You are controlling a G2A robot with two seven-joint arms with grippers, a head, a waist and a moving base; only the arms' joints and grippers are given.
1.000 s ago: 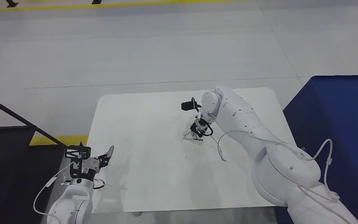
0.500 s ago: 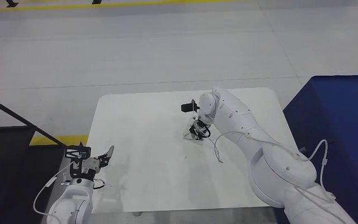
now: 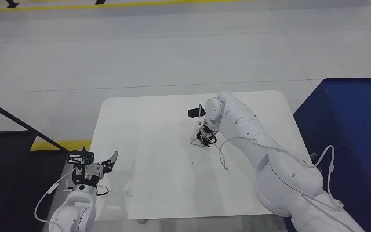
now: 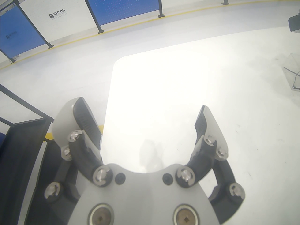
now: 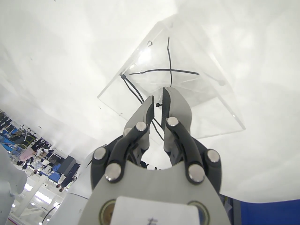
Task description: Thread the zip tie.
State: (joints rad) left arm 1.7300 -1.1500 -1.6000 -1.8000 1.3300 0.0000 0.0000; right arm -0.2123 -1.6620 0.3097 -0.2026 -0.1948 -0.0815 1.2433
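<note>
A clear acrylic plate (image 5: pixel 206 99) lies on the white table (image 3: pixel 151 174), with thin black zip ties across it. One zip tie (image 5: pixel 164 71) runs flat over the plate and a second strand (image 5: pixel 169 54) crosses it. My right gripper (image 5: pixel 158 97) hangs just above the plate's near edge, fingers nearly together on a zip tie whose small head (image 5: pixel 159 105) sits between the pads. In the top view the right gripper (image 3: pixel 202 136) is at the table's middle over the plate (image 3: pixel 196 141). My left gripper (image 4: pixel 141 105) stands open and empty at the table's front left corner (image 3: pixel 110 161).
From the left wrist, the plate (image 4: pixel 291 71) lies far across bare white tabletop. A blue bin or barrier (image 3: pixel 342 116) stands beside the table's right edge. A dark railing (image 3: pixel 29 130) runs past the left side.
The right arm has shifted slightly left over the plate, its elbow swinging in. The left arm has not moved.
</note>
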